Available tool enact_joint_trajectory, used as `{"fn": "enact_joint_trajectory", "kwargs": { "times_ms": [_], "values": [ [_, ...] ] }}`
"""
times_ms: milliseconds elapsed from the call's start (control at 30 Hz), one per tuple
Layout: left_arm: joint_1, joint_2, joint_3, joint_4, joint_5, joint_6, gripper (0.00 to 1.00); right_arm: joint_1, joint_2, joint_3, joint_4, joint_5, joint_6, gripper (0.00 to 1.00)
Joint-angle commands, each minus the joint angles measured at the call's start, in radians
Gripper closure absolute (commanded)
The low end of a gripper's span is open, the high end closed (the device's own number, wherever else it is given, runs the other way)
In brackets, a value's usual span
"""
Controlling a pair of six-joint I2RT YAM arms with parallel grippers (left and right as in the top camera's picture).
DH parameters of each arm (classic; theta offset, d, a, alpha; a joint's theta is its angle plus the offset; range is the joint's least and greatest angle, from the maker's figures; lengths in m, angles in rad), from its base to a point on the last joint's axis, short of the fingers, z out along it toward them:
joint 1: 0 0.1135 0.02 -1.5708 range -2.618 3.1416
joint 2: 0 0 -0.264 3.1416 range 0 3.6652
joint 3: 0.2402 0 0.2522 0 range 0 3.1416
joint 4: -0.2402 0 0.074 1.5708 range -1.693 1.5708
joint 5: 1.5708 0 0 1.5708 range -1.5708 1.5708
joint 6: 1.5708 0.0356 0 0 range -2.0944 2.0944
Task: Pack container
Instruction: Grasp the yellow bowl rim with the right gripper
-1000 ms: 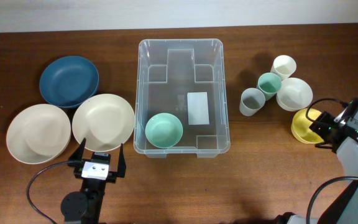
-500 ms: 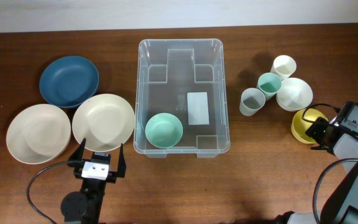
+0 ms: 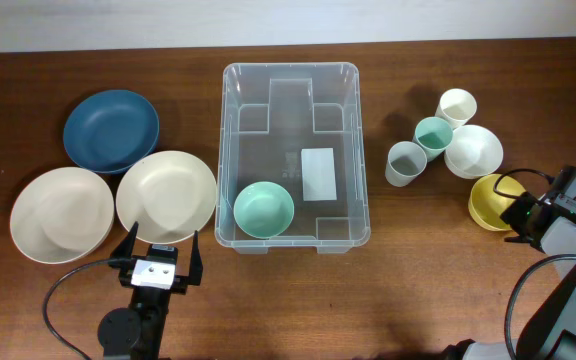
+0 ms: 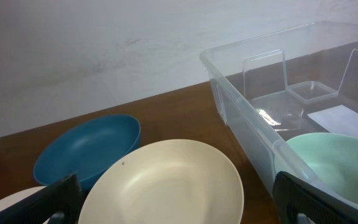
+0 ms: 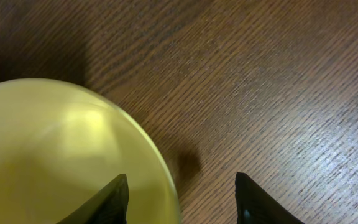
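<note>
While its fingers are half open, the right gripper (image 5: pixel 179 186) straddles the yellow bowl (image 5: pixel 55 143) rim. Left gripper (image 3: pixel 166 237) wide, empty, near the container (image 3: pixel 293 68).

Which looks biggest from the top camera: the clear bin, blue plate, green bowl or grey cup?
Largest to smallest:
1. the clear bin, by far
2. the blue plate
3. the green bowl
4. the grey cup
All sit at about table height, so nearness hardly changes this order.

The white label (image 3: pixel 318 173) in the container (image 3: pixel 293 70) seems blank.
</note>
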Motion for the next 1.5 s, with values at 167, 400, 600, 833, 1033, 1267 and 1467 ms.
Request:
{"fn": "enact_joint_trajectory", "kwargs": {
  "times_ms": [167,400,600,833,1033,1267,1467],
  "values": [
    [-0.004,-0.006,-0.009,0.002,-0.007,0.016,0.0,-0.008,0.022,-0.011,0.005,-0.01,0.014,0.63],
    [-0.004,-0.006,-0.009,0.002,-0.008,0.016,0.0,-0.008,0.022,-0.011,0.008,-0.01,0.022,0.66],
    [-0.004,-0.006,-0.009,0.002,-0.007,0.016,0.01,-0.008,0.022,-0.011,0.007,-0.035,0.022,0.72],
    [-0.004,-0.006,-0.009,0.002,-0.007,0.016,0.01,-0.008,0.022,-0.011,0.006,-0.036,0.023,0.72],
    [-0.004,-0.006,-0.009,0.002,-0.007,0.016,0.01,-0.008,0.022,-0.011,0.005,-0.036,0.041,0.71],
    [-0.004,-0.006,-0.009,0.002,-0.007,0.016,0.0,-0.008,0.022,-0.011,0.009,-0.036,0.044,0.74],
    [-0.004,-0.006,-0.009,0.002,-0.007,0.016,0.01,-0.008,0.034,-0.011,0.009,-0.036,0.044,0.86]
  ]
}}
